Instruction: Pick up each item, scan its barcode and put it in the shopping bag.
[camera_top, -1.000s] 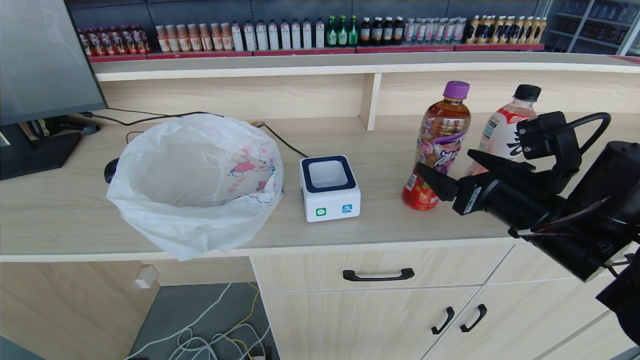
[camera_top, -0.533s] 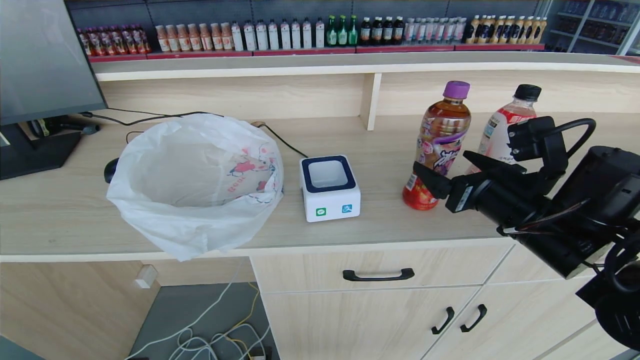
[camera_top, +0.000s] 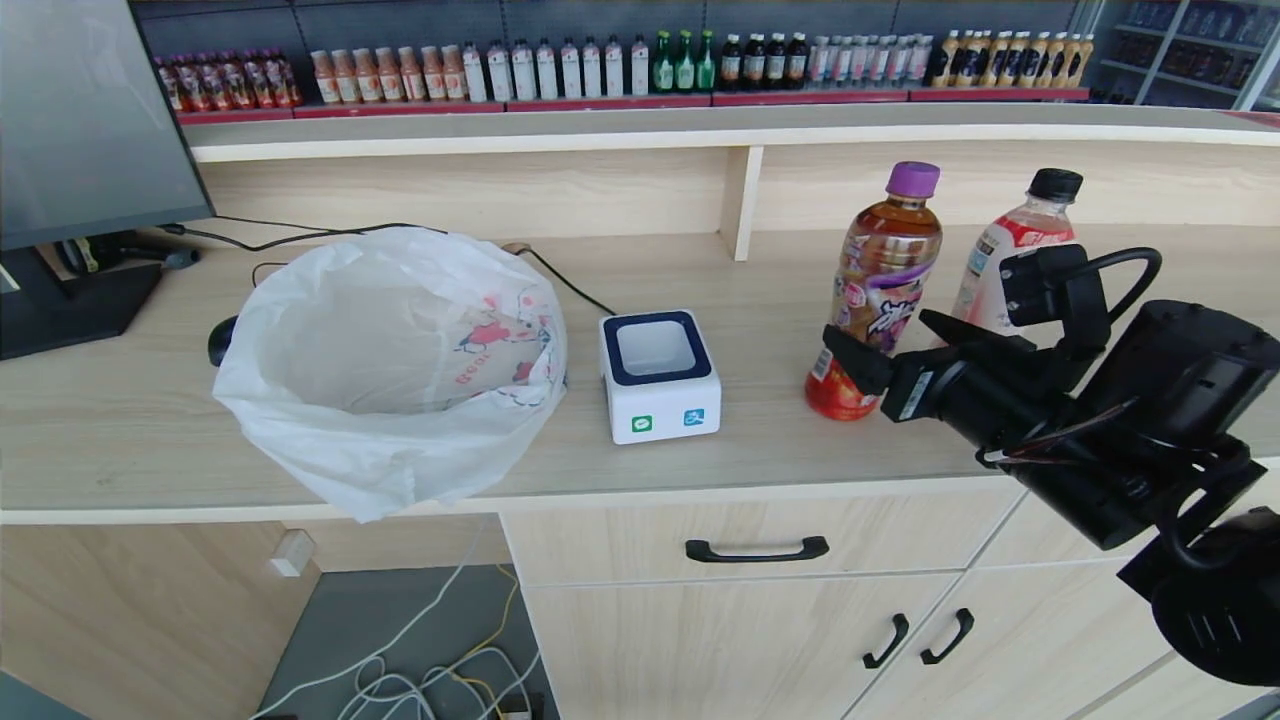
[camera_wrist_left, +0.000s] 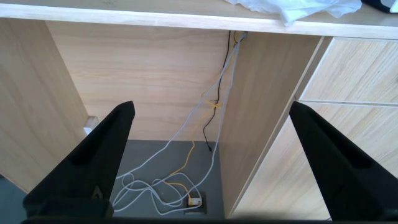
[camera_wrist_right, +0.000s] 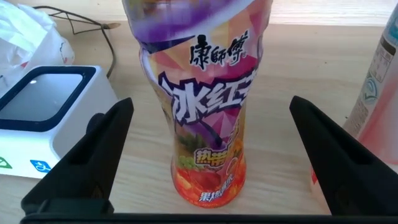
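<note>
A tea bottle with a purple cap (camera_top: 884, 285) stands upright on the wooden counter (camera_top: 760, 300), and a pink bottle with a black cap (camera_top: 1010, 250) stands just to its right. My right gripper (camera_top: 895, 345) is open, its fingers flanking the lower part of the tea bottle (camera_wrist_right: 205, 118) without touching it. The white barcode scanner (camera_top: 659, 375) sits mid-counter, and the white shopping bag (camera_top: 395, 365) stands open to its left. My left gripper (camera_wrist_left: 208, 165) is open in front of the counter, above its height, facing cables on the floor.
A monitor (camera_top: 90, 120) on a black stand occupies the counter's far left. A raised shelf with a divider (camera_top: 740, 200) runs behind the counter. Drawers and cupboard doors with black handles (camera_top: 757, 550) lie below. Loose cables (camera_wrist_left: 180, 186) lie on the floor.
My right arm has moved forward and left toward the tea bottle, bringing the open fingers closer around its lower part. Bottles, scanner and bag stay put.
</note>
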